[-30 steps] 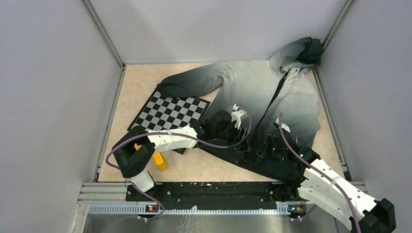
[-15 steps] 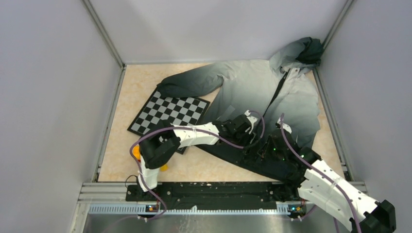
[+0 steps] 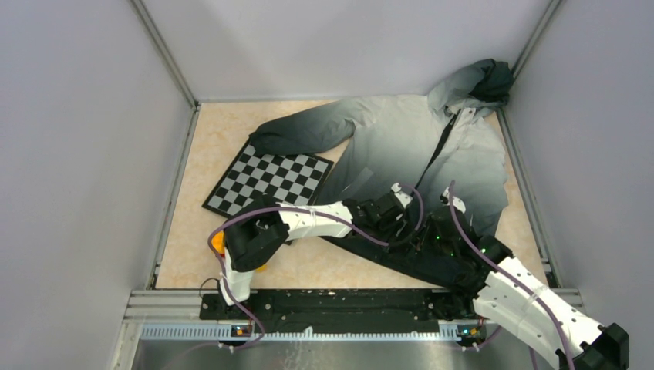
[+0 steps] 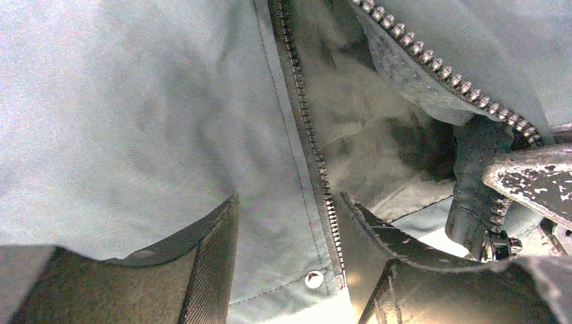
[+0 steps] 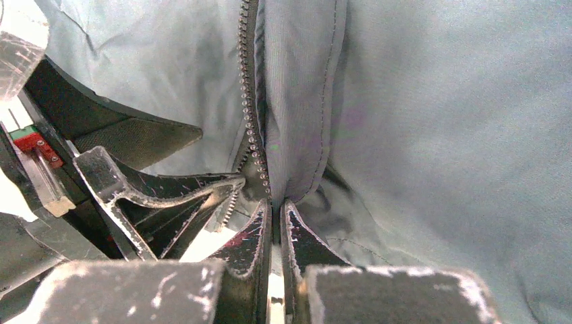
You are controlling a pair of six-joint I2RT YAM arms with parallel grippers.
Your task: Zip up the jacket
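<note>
The jacket (image 3: pixel 416 146) lies flat, hood at the far right corner, black hem near the arms, front unzipped at the bottom. My left gripper (image 3: pixel 402 225) is open over the hem. In the left wrist view its fingers (image 4: pixel 202 270) straddle the bottom corner of one front panel, with that panel's zipper teeth (image 4: pixel 317 169) and a snap (image 4: pixel 313 279) between them (image 4: pixel 290 236). My right gripper (image 3: pixel 429 233) is shut on the other front edge; in the right wrist view the jaws (image 5: pixel 275 209) pinch the fabric fold beside the zipper teeth (image 5: pixel 251 121).
A black-and-white checkerboard (image 3: pixel 266 179) lies left of the jacket, partly under its sleeve. An orange-yellow object (image 3: pixel 219 243) sits behind the left arm's elbow. Grey walls enclose the table on three sides. The two grippers are close together at the hem.
My left arm has reached further right along the hem, ending next to the right gripper, its elbow swinging right. The right gripper has kept its hold and barely moved.
</note>
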